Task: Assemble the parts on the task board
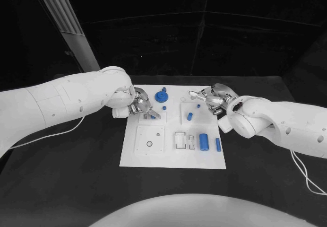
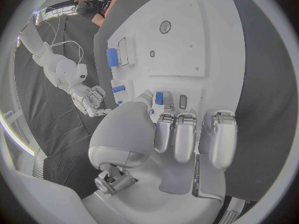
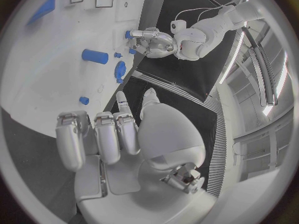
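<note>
The white task board (image 1: 173,158) lies mid-table. My left hand (image 1: 139,105) hovers over its far left corner, thumb and a finger pinching a small blue part (image 2: 159,97) low over the board; the same part (image 1: 154,116) peeks out under the fingertips. My right hand (image 1: 212,99) hangs over the far right corner with its fingers (image 3: 99,134) apart and nothing in them. Across the board from it, the left hand (image 3: 151,41) is seen too. Between the hands stands a round blue part (image 1: 161,97). A thick blue cylinder (image 1: 203,139) and a slim blue part (image 1: 218,144) lie near the right edge.
Small blue pegs (image 1: 191,115) sit mid-board, and rectangular sockets (image 1: 180,140) open beside the cylinder. A square plate with round holes (image 1: 150,139) fills the near left. Black table (image 1: 68,179) surrounds the board. A cable (image 1: 58,135) trails from my left arm.
</note>
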Controlling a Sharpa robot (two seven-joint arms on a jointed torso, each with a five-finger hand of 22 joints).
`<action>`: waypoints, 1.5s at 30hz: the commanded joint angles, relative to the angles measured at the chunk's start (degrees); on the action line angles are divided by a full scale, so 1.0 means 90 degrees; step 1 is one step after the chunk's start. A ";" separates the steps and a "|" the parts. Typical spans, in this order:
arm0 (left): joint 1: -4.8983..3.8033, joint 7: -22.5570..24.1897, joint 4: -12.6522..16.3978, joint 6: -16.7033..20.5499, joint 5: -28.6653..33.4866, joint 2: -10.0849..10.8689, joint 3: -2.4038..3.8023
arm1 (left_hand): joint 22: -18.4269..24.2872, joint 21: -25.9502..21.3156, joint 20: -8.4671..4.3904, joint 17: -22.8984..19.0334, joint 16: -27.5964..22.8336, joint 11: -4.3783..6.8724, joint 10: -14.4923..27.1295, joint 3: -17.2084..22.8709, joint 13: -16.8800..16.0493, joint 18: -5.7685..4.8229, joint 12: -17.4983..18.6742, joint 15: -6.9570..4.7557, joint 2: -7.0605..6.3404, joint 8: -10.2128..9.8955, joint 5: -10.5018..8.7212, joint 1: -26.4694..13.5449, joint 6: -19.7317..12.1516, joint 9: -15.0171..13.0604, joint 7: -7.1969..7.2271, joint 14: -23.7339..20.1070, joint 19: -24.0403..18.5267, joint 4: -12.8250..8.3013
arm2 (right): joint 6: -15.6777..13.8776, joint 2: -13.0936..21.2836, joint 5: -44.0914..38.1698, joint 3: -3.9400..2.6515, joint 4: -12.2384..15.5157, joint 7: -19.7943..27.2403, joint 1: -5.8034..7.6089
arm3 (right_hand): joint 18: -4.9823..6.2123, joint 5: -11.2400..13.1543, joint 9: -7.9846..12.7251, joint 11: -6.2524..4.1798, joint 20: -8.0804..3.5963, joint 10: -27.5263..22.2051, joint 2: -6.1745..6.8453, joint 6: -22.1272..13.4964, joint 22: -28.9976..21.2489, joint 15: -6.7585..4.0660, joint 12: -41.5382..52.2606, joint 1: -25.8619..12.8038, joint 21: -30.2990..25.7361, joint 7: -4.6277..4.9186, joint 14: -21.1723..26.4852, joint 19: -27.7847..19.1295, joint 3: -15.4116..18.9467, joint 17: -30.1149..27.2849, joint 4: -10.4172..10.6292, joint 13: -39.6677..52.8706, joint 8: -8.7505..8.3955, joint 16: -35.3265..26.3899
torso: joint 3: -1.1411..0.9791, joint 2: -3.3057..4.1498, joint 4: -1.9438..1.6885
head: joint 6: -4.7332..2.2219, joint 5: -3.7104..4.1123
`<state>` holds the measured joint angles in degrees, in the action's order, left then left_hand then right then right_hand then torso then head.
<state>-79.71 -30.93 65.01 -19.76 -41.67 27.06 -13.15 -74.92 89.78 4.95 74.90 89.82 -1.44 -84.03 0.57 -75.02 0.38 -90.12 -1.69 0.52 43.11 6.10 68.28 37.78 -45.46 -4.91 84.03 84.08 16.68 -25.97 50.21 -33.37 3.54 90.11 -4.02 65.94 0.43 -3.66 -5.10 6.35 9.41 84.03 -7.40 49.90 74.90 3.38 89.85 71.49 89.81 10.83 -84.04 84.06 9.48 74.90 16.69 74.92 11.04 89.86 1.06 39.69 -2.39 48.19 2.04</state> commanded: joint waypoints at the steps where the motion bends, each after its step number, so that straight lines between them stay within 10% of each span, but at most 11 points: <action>1: 0.0040 -0.0131 0.0030 0.0138 -0.0062 0.0013 -0.0026 | -0.1676 0.0025 0.0060 0.1677 0.0019 -0.0032 -0.0663 -0.0270 -0.1664 -0.0042 0.0014 0.0074 0.0024 -0.0023 -0.0252 -0.0363 -0.0019 -0.0035 -0.0040 0.0663 0.0658 0.0002 | 0.0047 -0.0002 0.0024 -0.0003 0.0010 0.0022 0.0008 | -0.0047 -0.0021 -0.0011 0.0046 0.0037 0.0663 -0.0067 -0.0035 0.1677 0.0004 0.0016 0.0012 0.0021 0.0005 -0.0662 0.0660 0.0037 0.1677 0.0002 0.1675 0.0021 0.0015 | 0.0002 0.0000 -0.0005 | -0.0013 0.0009; 19: -0.0077 0.0416 0.0594 0.1202 -0.0527 0.0489 -0.0025 | -0.1676 0.0025 -0.0021 0.1677 0.0019 0.0062 -0.0663 -0.1229 -0.1664 -0.0042 0.0014 -0.0018 -0.0233 0.0359 -0.0382 -0.1977 0.0011 -0.0480 0.0053 0.0663 0.0658 0.0025 | 0.0064 0.0000 0.0009 -0.0002 -0.0009 0.0020 -0.0025 | -0.0047 -0.0021 -0.0011 0.0046 0.0036 0.0663 -0.0072 -0.0037 0.1677 0.0004 0.0016 0.0012 0.0021 0.0005 -0.0662 0.0660 0.0041 0.1677 0.0001 0.1675 0.0024 0.0015 | 0.0004 -0.0007 -0.0009 | -0.0074 0.0021; 37: -0.0369 0.0885 0.1151 0.1513 -0.0536 0.1037 -0.0025 | -0.1676 0.0025 -0.0081 0.1677 0.0019 0.0121 -0.0663 -0.0884 -0.1664 -0.0042 0.0014 -0.0088 0.0204 0.0867 -0.0302 -0.0901 -0.0221 -0.1083 0.0118 0.0663 0.0658 -0.0004 | 0.0037 0.0022 0.0009 -0.0002 0.0002 0.0023 -0.0045 | -0.0047 -0.0024 -0.0011 0.0046 0.0036 0.0663 -0.0086 -0.0042 0.1677 0.0004 0.0016 0.0017 0.0021 0.0005 -0.0662 0.0660 0.0046 0.1677 -0.0002 0.1675 0.0029 0.0015 | -0.0001 0.0008 -0.0010 | -0.0098 -0.0044; 40: -0.0385 0.0818 0.1118 0.1397 -0.0536 0.1115 -0.0025 | -0.1676 0.0025 -0.0069 0.1677 0.0019 0.0110 -0.0663 -0.0920 -0.1664 -0.0042 0.0014 -0.0076 0.0273 0.0810 -0.0129 -0.0819 -0.0266 -0.1076 0.0104 0.0663 0.0658 0.0002 | 0.0012 0.0027 0.0009 -0.0002 0.0008 0.0058 -0.0046 | -0.0047 -0.0024 -0.0011 0.0046 0.0036 0.0663 -0.0086 -0.0042 0.1677 0.0004 0.0016 0.0017 0.0021 0.0005 -0.0662 0.0660 0.0046 0.1677 -0.0002 0.1675 0.0029 0.0015 | 0.0003 0.0007 -0.0003 | -0.0104 -0.0067; 45: -0.0395 0.0781 0.0960 0.1283 -0.0536 0.1171 -0.0026 | -0.1676 0.0025 -0.0058 0.1677 0.0019 0.0100 -0.0663 -0.1001 -0.1664 -0.0042 0.0014 -0.0070 0.0387 0.0683 0.0896 -0.0660 -0.0251 -0.1017 0.0098 0.0663 0.0658 0.0010 | -0.0058 0.0031 0.0009 -0.0002 0.0013 0.0173 -0.0046 | -0.0047 -0.0029 -0.0011 0.0045 0.0036 0.0663 -0.0094 -0.0042 0.1677 0.0004 0.0016 0.0024 0.0021 0.0004 -0.0662 0.0660 0.0049 0.1677 -0.0005 0.1675 0.0035 0.0015 | 0.0007 0.0004 -0.0005 | -0.0118 -0.0103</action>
<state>-83.12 -24.56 73.98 -7.20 -46.14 37.55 -13.41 -74.92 89.77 4.53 74.90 89.82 -0.60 -84.05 -8.07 -75.03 0.37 -90.12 -2.14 3.99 49.50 13.23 61.94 35.60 -54.67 -3.96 84.04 84.07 16.87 -25.92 50.45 -33.34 3.54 90.07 -3.81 65.45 0.42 -3.66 -5.12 6.35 9.41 84.03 -7.64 49.90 74.91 3.38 89.85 71.72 89.81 10.83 -84.04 84.06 9.49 74.90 16.67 74.92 11.04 89.86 1.07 39.75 -2.41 47.15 1.27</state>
